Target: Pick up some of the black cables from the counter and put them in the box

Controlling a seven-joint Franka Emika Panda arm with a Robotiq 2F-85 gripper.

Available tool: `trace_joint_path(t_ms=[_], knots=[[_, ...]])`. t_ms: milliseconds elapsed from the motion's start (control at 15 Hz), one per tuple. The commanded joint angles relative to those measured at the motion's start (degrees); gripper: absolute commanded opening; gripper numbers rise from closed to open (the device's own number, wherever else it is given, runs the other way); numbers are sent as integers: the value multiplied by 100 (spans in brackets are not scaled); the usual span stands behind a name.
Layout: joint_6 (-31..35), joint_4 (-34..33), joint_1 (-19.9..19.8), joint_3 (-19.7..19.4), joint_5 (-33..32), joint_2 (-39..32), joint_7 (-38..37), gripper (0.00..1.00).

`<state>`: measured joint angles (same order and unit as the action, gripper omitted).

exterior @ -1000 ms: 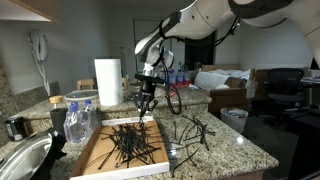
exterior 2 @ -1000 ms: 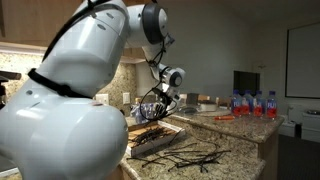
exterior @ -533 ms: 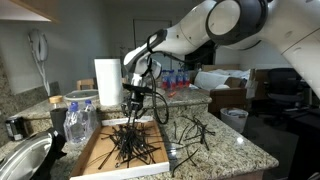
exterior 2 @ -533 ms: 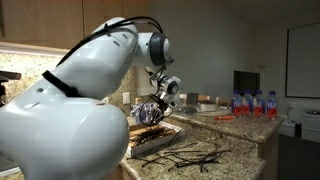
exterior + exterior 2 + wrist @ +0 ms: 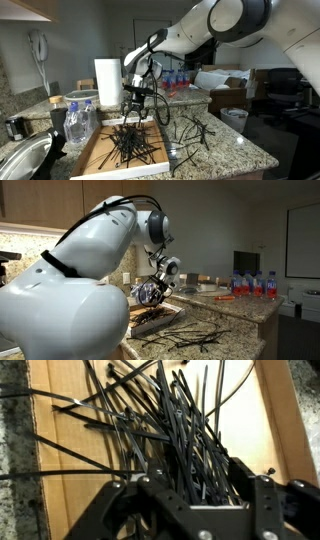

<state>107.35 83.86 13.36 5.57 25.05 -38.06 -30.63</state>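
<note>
Wrist view shows the fingers (image 5: 118,512) of the gripper (image 5: 190,498) spread wide apart, clamped on nothing, with a few cable ends poking up between them. Just below lies the heap of black cables (image 5: 170,430), resting on the floor of the box (image 5: 60,470). Speckled counter (image 5: 12,490) borders the box, and in an exterior view other cables (image 5: 190,133) lie on the counter just beside it.

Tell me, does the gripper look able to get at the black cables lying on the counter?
Probably yes. The gripper hangs open over the box, and the black cables on the counter lie beside it with nothing standing between.
</note>
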Motion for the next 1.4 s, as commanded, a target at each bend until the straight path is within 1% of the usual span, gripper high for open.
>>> trace_joint_path(t_ms=[0,133,267,333,533,733,933,1067,1333], knots=[[761,1331,-120,-76,-31,943,236,99],[1010,1821,-293,-118,33,1301,452,100],[1017,2278,-514,-207,58,1696,625,100],[906,2454,-671,-243,106,1854,794,100],[796,2978,-1124,-418,224,2191,1273,100],[628,3326,-1621,-566,553,2151,2064,100],[612,3642,-1959,-710,876,2014,2525,100],[396,3770,-2084,-803,964,1948,2507,100],[-344,4029,-2204,-1086,845,2116,2114,100]])
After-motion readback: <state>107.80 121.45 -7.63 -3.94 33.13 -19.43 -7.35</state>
